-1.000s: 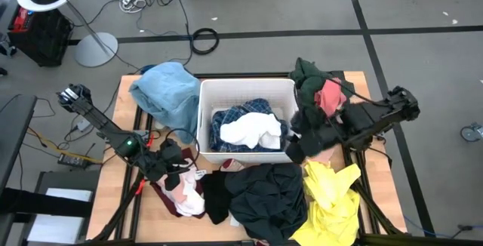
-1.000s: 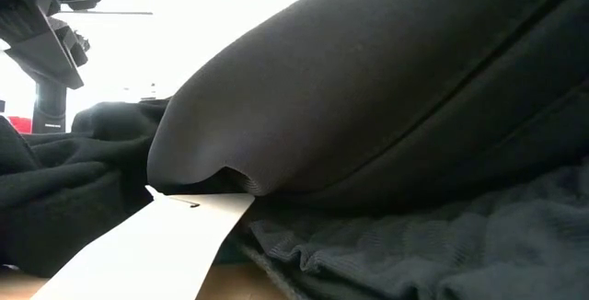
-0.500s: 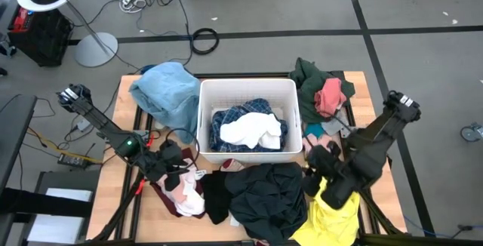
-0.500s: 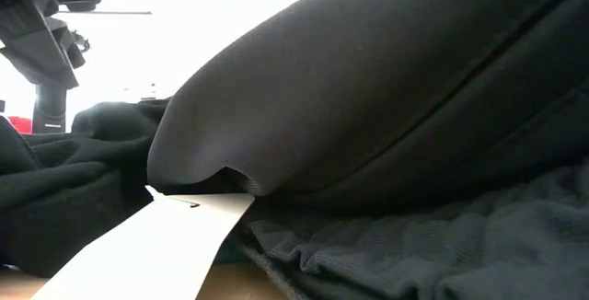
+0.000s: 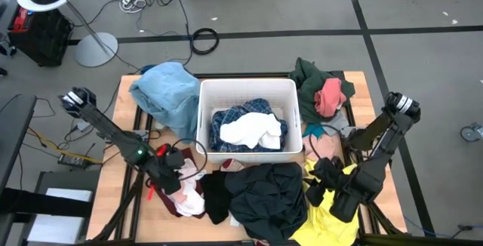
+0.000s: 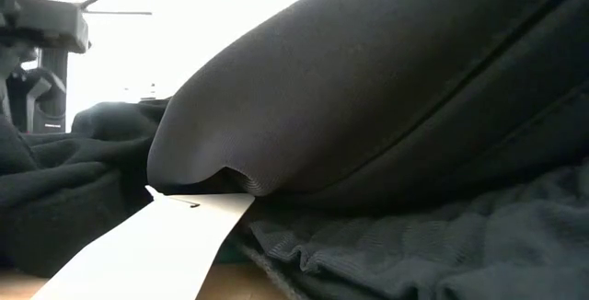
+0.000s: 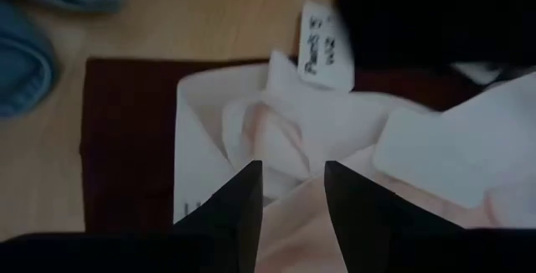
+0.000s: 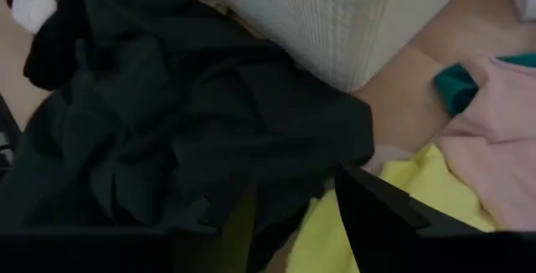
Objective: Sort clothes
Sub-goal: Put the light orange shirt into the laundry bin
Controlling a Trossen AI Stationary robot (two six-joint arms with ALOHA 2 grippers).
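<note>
A white bin [image 5: 249, 91] at the table's middle holds a blue plaid garment [image 5: 226, 121] and a white one [image 5: 253, 131]. A light blue garment [image 5: 166, 91] lies left of it, with dark green [image 5: 309, 74] and pink [image 5: 329, 95] ones to its right. A black garment [image 5: 264, 193] and a yellow one [image 5: 336, 214] lie at the near edge. My left gripper [image 5: 177, 178] is open over a pale pink garment [image 7: 293, 131] lying on a maroon one [image 7: 126, 139]. My right gripper [image 5: 315, 186] is open above where the black garment [image 8: 184, 114] meets the yellow one [image 8: 402, 181]. My left gripper comes from above, its open fingers [image 7: 239, 206] on either side of a fold of the pale pink garment. I cannot tell whether they touch it.
A white label [image 7: 322, 47] lies on the pale pink garment. A teal scrap [image 8: 456, 84] and pink cloth lie by the bin's near right corner. In the low view, black cloth [image 6: 386, 88] and a white tag [image 6: 156, 245] block the table. Bare wood [image 5: 128, 136] shows at the left.
My right gripper has swung from beside the bin's right wall toward the table's near edge, to above the black and yellow garments. My left gripper has gone a little toward the near edge and down over the pale pink garment. The clothes have stayed put.
</note>
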